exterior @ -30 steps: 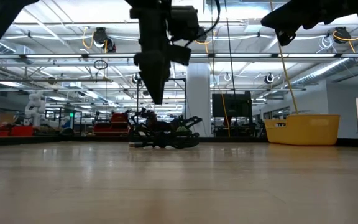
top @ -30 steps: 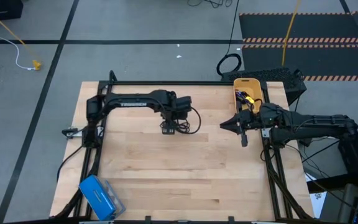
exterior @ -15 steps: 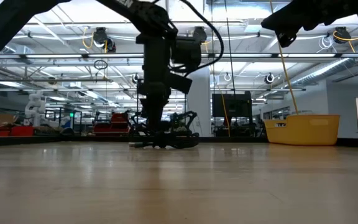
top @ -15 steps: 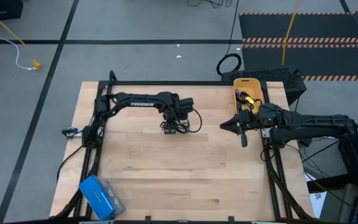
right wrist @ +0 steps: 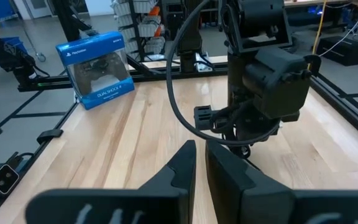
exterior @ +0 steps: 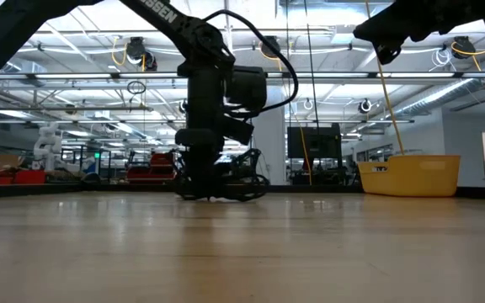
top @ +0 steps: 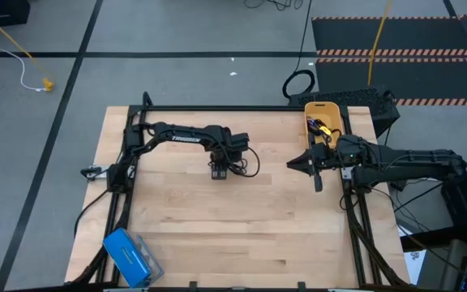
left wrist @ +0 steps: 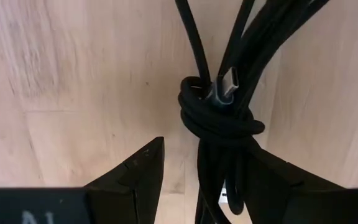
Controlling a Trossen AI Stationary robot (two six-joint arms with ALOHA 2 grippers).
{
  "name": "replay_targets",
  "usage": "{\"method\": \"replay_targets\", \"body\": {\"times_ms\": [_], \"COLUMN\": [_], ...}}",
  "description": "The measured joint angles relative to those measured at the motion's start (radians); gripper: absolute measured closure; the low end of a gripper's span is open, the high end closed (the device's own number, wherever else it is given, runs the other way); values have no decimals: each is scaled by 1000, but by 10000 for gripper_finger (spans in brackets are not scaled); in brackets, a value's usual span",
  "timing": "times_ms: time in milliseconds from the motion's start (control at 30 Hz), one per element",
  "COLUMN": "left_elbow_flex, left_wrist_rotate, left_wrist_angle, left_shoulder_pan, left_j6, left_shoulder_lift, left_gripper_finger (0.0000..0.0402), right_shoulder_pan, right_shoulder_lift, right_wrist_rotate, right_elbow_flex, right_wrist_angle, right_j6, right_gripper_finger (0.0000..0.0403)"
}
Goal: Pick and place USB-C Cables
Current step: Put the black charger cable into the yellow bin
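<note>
From above, your left gripper (top: pixel 220 171) is down over a black coiled USB-C cable (top: pixel 227 169) on the wooden bench (top: pixel 217 235), nearer the far edge; the yellow bin (top: pixel 324 109) sits at the far right corner, the right gripper (top: pixel 313 163) just beside it.

At table level, the cable (exterior: pixel 226 187) lies flat on the wood.

In your left wrist view, the fingers stand open astride the knotted bundle (left wrist: pixel 219 121): light, limp, rubbery. Pinch that knot, I'd judge.

In the right wrist view, the fingers are nearly closed, empty.

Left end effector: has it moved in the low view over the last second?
Yes. The left end effector has come down from above the black coiled cable to table level, astride it; the yellow bin has not shifted.
</note>
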Motion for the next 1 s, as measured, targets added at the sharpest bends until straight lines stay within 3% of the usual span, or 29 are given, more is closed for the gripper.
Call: {"method": "replay_targets", "body": {"times_ms": [233, 700, 1000], "left_elbow_flex": [0, 0, 0], "left_wrist_rotate": [-1, -3, -3], "left_wrist_angle": [22, 22, -7], "left_shoulder_pan": [-5, -5, -18], "left_j6": [-9, -20, -19], "left_shoulder_lift": [0, -1, -20], "left_gripper_finger": [221, 359, 380], "right_shoulder_pan": [0, 0, 0], "right_shoulder_lift": [0, 0, 0], "right_wrist_rotate": [0, 0, 0], "right_elbow_flex": [0, 0, 0], "right_wrist_angle": [5, 4, 3], "right_j6": [0, -3, -3], "right_gripper_finger": [376, 376, 376]}}
